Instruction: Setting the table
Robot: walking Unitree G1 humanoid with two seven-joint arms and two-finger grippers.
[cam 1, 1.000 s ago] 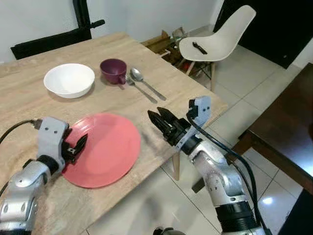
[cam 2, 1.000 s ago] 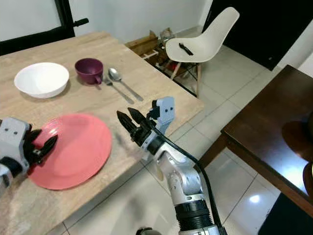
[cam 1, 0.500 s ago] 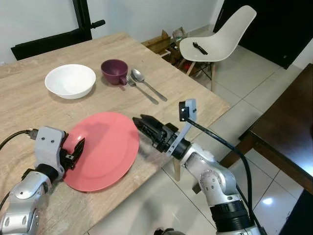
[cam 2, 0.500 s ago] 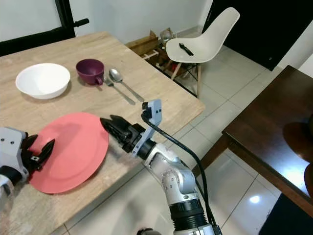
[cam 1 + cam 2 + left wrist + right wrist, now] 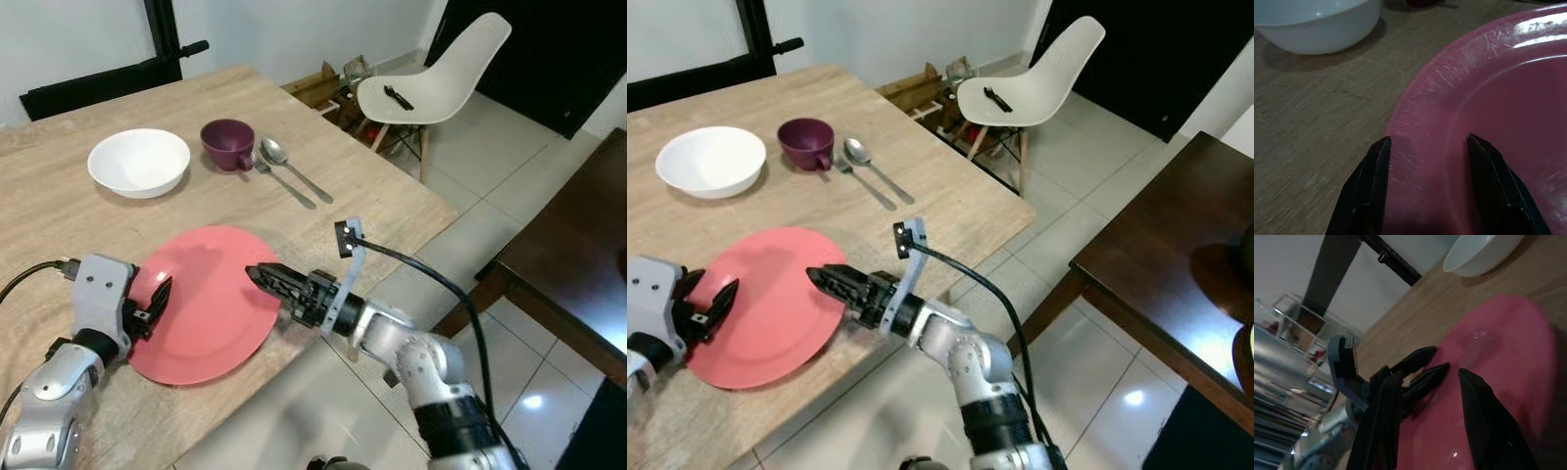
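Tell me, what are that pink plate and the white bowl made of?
The pink plate looks like plastic or melamine: fine scratches dull its slightly glossy surface. The white bowl seems glazed ceramic, or perhaps melamine too; it is smooth, opaque and faintly shiny. Looks alone leave both open.

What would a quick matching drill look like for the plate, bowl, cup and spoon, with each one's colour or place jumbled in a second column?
Things:
1. plate
2. bowl
3. cup
4. spoon

Descriptions:
A. dark purple, beside the bowl
B. white, at the far side of the table
C. pink, between the left gripper and right gripper
D. silver, lying right of the cup

Pairs: 1-C, 2-B, 3-A, 4-D
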